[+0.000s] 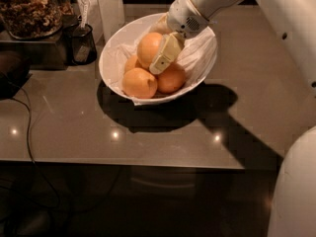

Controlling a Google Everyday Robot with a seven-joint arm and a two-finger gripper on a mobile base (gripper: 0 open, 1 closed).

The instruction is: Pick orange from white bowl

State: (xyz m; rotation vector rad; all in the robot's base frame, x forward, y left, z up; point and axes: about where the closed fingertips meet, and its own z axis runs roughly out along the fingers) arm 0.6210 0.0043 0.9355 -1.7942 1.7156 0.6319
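The white bowl [114, 48] stands on the grey table, lined with crumpled white paper. It holds several oranges. The orange [147, 46], paler and largest-looking, sits on top of the pile. My gripper [154, 58] reaches into the bowl from the upper right and is closing around this orange. One cream finger [165, 56] lies across the orange's right side; the other finger is hidden behind the fruit. Deeper-coloured oranges lie below at the front left [139, 83] and the right [172, 78].
A small black mesh cup [81, 43] stands left of the bowl. A glass jar of brown snacks [29, 9] is at the back left. A black cable [29, 127] runs over the table's left side. The table's front edge [123, 163] is near.
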